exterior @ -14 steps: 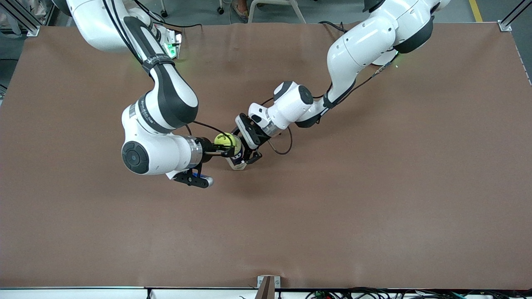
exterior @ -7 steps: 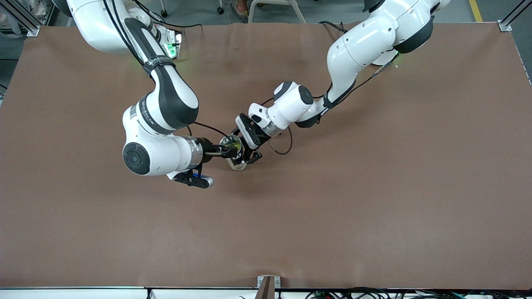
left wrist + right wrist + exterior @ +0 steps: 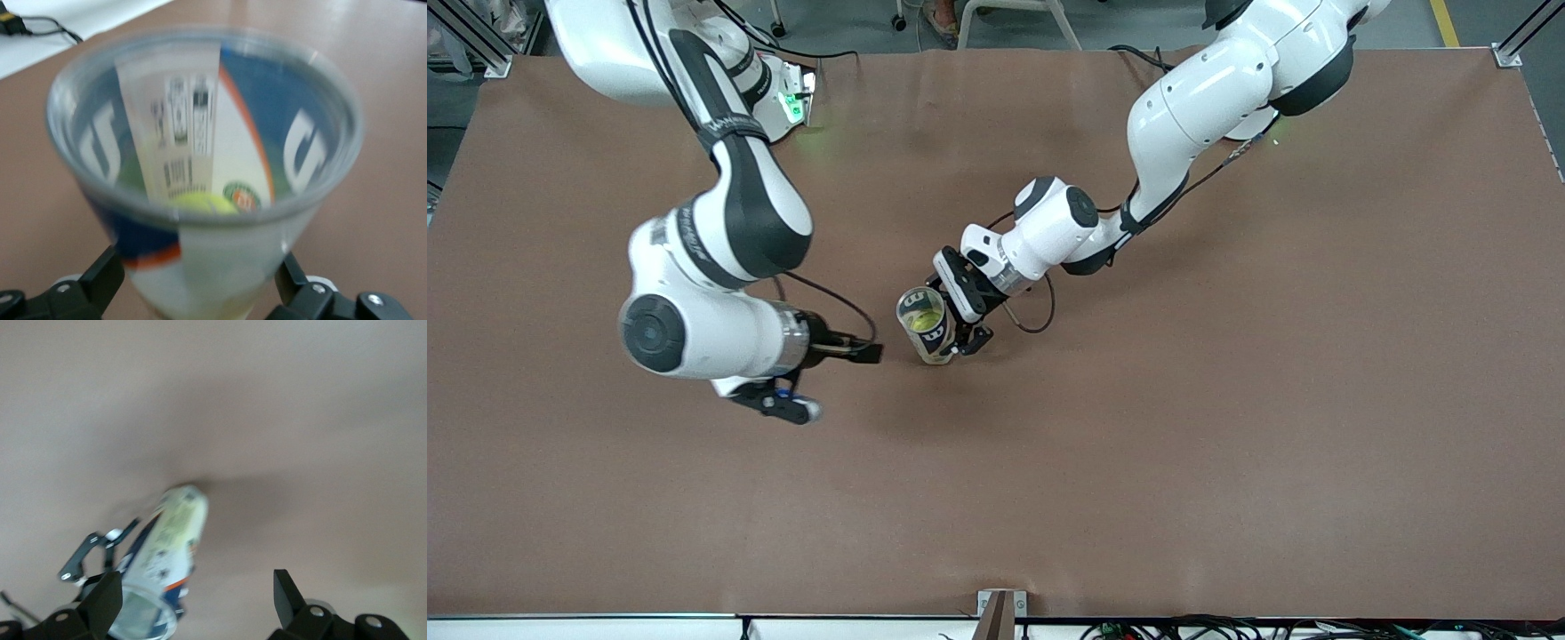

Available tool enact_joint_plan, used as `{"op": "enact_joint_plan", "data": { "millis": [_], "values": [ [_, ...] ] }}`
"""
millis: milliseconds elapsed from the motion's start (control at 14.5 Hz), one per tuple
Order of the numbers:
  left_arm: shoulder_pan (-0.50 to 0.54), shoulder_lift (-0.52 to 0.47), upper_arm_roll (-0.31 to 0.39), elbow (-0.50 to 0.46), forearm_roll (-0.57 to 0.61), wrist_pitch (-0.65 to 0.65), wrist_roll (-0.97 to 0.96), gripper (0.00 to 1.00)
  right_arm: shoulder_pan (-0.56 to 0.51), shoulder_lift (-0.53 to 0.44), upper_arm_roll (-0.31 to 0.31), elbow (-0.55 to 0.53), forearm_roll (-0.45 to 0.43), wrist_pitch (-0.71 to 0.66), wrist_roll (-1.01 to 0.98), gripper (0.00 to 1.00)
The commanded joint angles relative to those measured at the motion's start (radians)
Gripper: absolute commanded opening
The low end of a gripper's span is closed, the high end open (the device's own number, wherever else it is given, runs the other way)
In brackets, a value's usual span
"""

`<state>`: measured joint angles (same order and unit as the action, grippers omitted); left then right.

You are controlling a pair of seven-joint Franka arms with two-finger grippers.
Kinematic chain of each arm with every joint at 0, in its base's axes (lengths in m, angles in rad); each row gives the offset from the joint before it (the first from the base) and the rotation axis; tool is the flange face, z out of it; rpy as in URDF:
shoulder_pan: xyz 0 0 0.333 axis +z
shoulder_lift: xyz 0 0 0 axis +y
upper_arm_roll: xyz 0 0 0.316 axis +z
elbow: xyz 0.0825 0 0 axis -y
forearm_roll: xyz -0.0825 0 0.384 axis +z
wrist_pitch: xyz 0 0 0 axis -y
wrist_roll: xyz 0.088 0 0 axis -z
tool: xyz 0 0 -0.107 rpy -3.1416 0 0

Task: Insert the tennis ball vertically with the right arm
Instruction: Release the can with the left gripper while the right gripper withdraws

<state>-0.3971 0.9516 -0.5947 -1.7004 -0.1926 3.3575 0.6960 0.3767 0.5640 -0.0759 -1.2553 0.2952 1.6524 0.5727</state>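
Note:
A clear tennis ball can with a blue and white label stands upright mid-table. The yellow-green tennis ball lies inside it, low in the can in the left wrist view, where the ball sits well below the rim. My left gripper is open, its fingers standing on either side of the can's lower part. My right gripper is open and empty, level with the can and apart from it, toward the right arm's end. In the right wrist view the can shows between the right gripper's spread fingers.
Brown table cover all round. A device with a green light sits by the right arm's base. A small bracket and cables lie along the edge nearest the front camera.
The right gripper let go of the ball, which dropped into the can. The right arm then drew back toward its own end of the table. The left arm barely moved.

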Motion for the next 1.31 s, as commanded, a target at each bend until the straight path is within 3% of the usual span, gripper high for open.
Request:
{"op": "enact_joint_plan", "data": {
  "millis": [0,138,276,622,760,898,1036,1243],
  "values": [
    [0.02,-0.005,0.001,-0.033,-0.016,-0.013,-0.007,1.0,-0.041,-0.079,-0.024,0.004,-0.07,-0.032,0.022,1.0],
    [0.075,-0.049,0.001,-0.085,-0.014,-0.064,-0.006,1.0,-0.106,-0.12,-0.027,0.004,-0.068,-0.046,-0.013,1.0],
    [0.133,-0.115,0.0,-0.11,-0.014,-0.198,-0.007,1.0,-0.163,-0.145,-0.028,0.004,-0.071,-0.089,-0.085,1.0],
    [0.282,-0.273,0.001,-0.09,-0.01,-0.637,-0.027,1.0,-0.248,-0.205,-0.031,0.027,-0.161,-0.164,-0.193,1.0],
    [0.335,-0.333,0.013,-0.058,-0.005,-0.821,-0.09,1.0,-0.246,-0.248,-0.083,0.025,-0.221,-0.163,-0.336,1.0],
    [0.343,-0.401,0.053,-0.051,0.007,-0.938,-0.226,1.0,-0.307,-0.292,-0.085,0.014,-0.225,-0.164,-0.482,1.0],
    [0.348,-0.441,0.087,-0.022,0.065,-1.042,-0.382,1.0,-0.395,-0.335,-0.043,-0.03,-0.241,-0.14,-0.572,1.0],
    [0.36,-0.471,0.112,0.102,0.185,-1.286,-0.629,1.0,-0.517,-0.391,0.118,-0.065,-0.333,-0.106,-0.593,1.0]
  ]
}}
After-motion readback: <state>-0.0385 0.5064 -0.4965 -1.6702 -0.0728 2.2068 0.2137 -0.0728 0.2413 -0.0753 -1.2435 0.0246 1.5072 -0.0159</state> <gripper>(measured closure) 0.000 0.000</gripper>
